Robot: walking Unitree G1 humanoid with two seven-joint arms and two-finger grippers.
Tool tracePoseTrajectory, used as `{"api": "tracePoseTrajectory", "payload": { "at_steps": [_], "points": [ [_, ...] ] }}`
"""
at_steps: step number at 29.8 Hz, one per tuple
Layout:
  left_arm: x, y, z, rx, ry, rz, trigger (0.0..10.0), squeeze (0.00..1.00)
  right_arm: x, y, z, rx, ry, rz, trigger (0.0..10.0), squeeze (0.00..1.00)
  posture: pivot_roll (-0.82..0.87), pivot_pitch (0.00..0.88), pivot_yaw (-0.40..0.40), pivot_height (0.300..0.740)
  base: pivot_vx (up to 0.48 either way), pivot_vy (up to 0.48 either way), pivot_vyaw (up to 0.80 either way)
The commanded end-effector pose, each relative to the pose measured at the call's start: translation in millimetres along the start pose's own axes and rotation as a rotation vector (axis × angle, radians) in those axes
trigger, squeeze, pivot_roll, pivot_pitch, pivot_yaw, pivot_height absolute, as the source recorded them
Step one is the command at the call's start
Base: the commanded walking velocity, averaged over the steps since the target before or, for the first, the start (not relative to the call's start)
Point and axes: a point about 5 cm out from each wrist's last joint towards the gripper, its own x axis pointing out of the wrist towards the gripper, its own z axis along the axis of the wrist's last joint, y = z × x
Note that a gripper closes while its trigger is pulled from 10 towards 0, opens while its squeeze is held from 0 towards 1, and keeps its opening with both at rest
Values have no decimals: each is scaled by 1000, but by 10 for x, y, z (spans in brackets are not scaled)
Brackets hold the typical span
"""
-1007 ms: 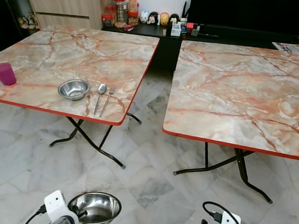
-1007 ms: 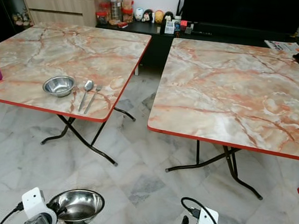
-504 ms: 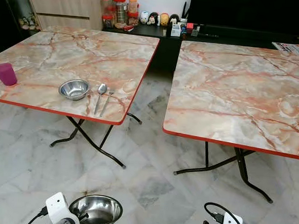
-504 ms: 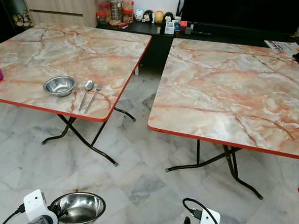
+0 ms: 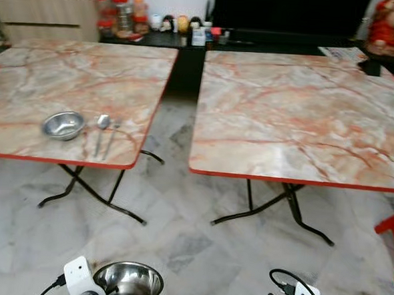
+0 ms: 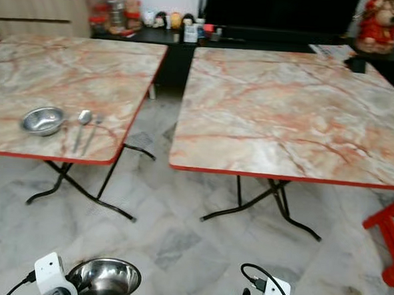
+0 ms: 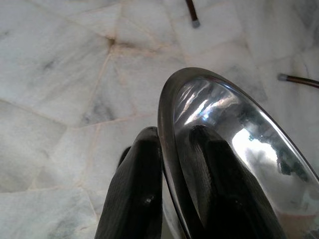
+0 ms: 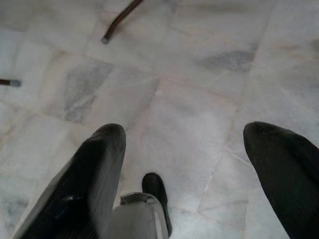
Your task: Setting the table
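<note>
Left fingers pinched, right fingers spread.

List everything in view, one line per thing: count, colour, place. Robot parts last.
Folding tables: two, pink marble tops with red edges, side by side.
Bowl on table: one, steel, left table's near edge.
Spoon and fork: one each, steel, beside that bowl.
Jars: several, red-lidded, back counter.
Stool: one, red, far right on the floor.
Held bowl: one, steel, low over the floor.
Left gripper: black, pinching the held bowl's rim.
Right gripper: black, open above the floor.
</note>
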Motion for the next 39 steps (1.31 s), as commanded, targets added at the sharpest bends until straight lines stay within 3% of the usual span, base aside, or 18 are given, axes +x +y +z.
{"api": "tracePoseTrajectory", "payload": {
  "at_steps": [1, 24, 27, 39],
  "points": [
    [1, 11, -1, 7, 7, 5, 10000, 0, 6, -8, 31, 10, -13, -7, 10000, 0, -34, 0, 6, 740, 0, -304, 0],
    [-6, 43, -13, 8, 3, 9, 10000, 0, -3, -19, 1, 22, -5, -20, 10000, 0, -23, 0, 4, 740, 0, -300, 0],
    [-11, 34, -30, 115, 5, 0, 10000, 0, -1, -2, 0, 18, -3, -13, 10000, 0, -13, 0, -4, 740, 0, 0, 0],
    [-21, 51, -70, 112, 13, -1, 10000, 0, 3, -13, 17, 11, -7, -12, 10000, 0, -19, 0, -13, 740, 93, 0, 0]
  ]
}}
